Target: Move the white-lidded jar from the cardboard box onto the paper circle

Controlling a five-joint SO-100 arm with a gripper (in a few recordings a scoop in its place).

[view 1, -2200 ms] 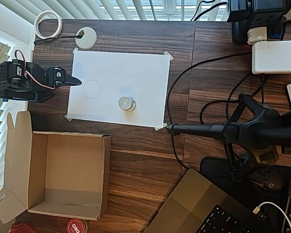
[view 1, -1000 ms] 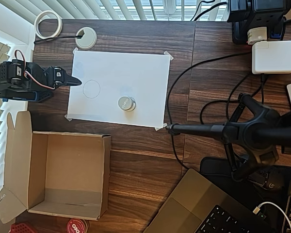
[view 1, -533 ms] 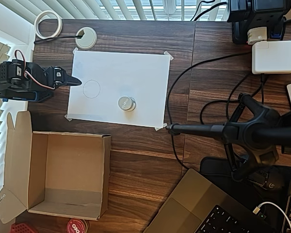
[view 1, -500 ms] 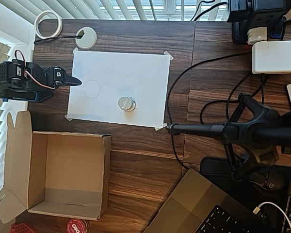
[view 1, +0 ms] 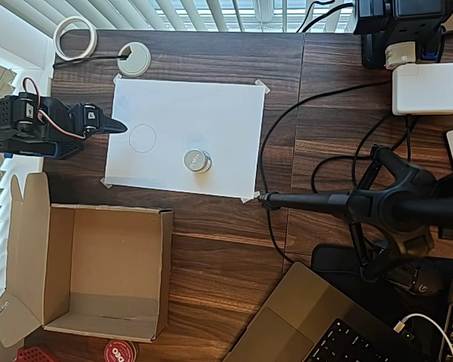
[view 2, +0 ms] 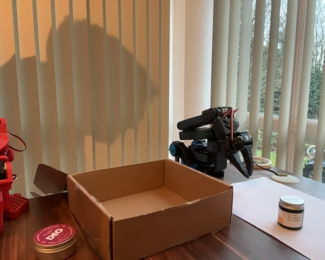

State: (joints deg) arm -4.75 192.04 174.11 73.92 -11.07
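Note:
The white-lidded jar (view 1: 197,161) (view 2: 291,212) stands upright on the taped white sheet (view 1: 211,113), toward its lower middle in the overhead view. The paper circle (view 1: 143,138) is a thin pencil outline to the jar's upper left, and the jar is well clear of it. The cardboard box (view 1: 164,271) (view 2: 173,219) lies below the sheet with its flaps open and nothing inside. My gripper (view 1: 119,126) (view 2: 246,164) is shut and holds nothing. It sits folded back at the sheet's left edge, just left of the circle.
A red-lidded tin (view 1: 121,351) (view 2: 54,241) sits by the box's bottom edge. A white grommet (view 1: 134,59) and a tape roll (view 1: 75,38) lie above the sheet. A black stand (view 1: 362,204), cables, a charger (view 1: 426,88) and a laptop (view 1: 309,324) crowd the right.

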